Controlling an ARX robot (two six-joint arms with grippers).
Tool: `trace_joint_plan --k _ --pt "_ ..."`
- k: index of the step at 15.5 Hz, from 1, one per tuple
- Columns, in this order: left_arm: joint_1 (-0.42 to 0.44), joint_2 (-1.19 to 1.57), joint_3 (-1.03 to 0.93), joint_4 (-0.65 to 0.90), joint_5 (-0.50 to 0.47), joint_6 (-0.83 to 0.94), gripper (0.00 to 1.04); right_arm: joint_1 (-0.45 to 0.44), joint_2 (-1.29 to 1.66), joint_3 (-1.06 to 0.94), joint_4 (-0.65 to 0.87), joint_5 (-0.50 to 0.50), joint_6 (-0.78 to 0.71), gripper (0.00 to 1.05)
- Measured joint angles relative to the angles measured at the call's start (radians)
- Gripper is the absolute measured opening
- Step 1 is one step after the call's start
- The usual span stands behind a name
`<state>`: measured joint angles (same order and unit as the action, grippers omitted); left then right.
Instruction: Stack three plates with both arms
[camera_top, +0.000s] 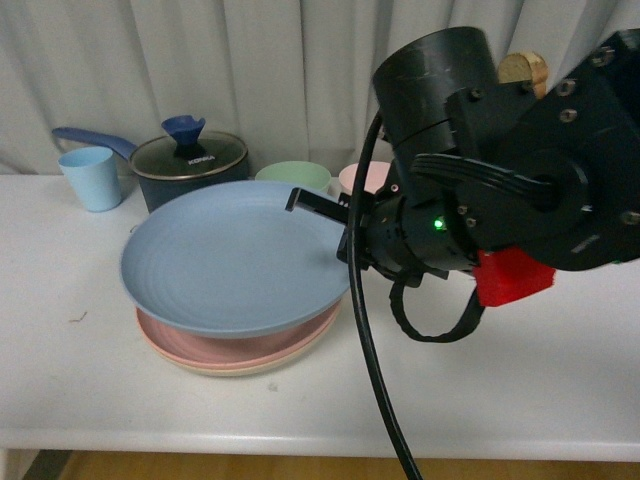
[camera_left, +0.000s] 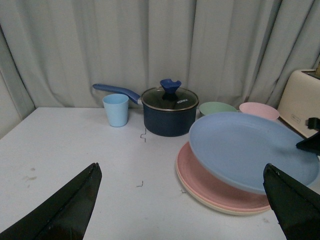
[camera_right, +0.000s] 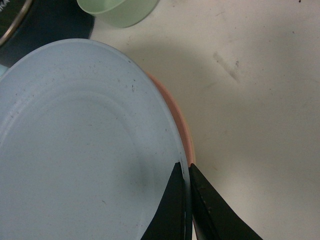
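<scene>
The blue plate (camera_top: 230, 260) is held tilted just above the pink plate (camera_top: 240, 345), which lies on the beige plate (camera_top: 250, 368) on the white table. My right gripper (camera_top: 345, 238) is shut on the blue plate's right rim. In the right wrist view its jaws (camera_right: 184, 165) pinch the blue plate's (camera_right: 85, 150) edge, with the pink rim (camera_right: 177, 112) below. My left gripper (camera_left: 181, 170) is open and empty, back from the stack. The left wrist view shows the blue plate (camera_left: 250, 147) over the pink (camera_left: 200, 172) and beige (camera_left: 220, 209) plates.
Behind the stack stand a dark pot with a glass lid (camera_top: 190, 165), a blue cup (camera_top: 90, 178), a green bowl (camera_top: 293, 175) and a pink bowl (camera_top: 365, 177). A cream toaster (camera_left: 300, 100) stands at the far right. The table's front edge (camera_top: 200, 435) is close.
</scene>
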<state>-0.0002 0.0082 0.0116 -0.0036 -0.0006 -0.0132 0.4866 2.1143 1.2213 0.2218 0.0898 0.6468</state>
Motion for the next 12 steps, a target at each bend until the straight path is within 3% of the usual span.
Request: trace_joint_plan --k 3,7,10,12 --pt "0.0 0.0 0.0 0.0 0.0 0.0 0.98 0.045 0.064 0.097 -0.058 0.076 -0.011 0.02" --pt "0.0 0.0 0.0 0.0 0.0 0.0 0.98 0.04 0.083 0.111 -0.082 0.142 -0.019 0.02" --pt "0.0 0.0 0.0 0.0 0.0 0.0 0.98 0.021 0.09 0.093 -0.095 0.125 -0.022 0.04" --pt "0.0 0.0 0.0 0.0 0.0 0.0 0.98 0.01 0.09 0.088 -0.093 0.091 -0.023 0.26"
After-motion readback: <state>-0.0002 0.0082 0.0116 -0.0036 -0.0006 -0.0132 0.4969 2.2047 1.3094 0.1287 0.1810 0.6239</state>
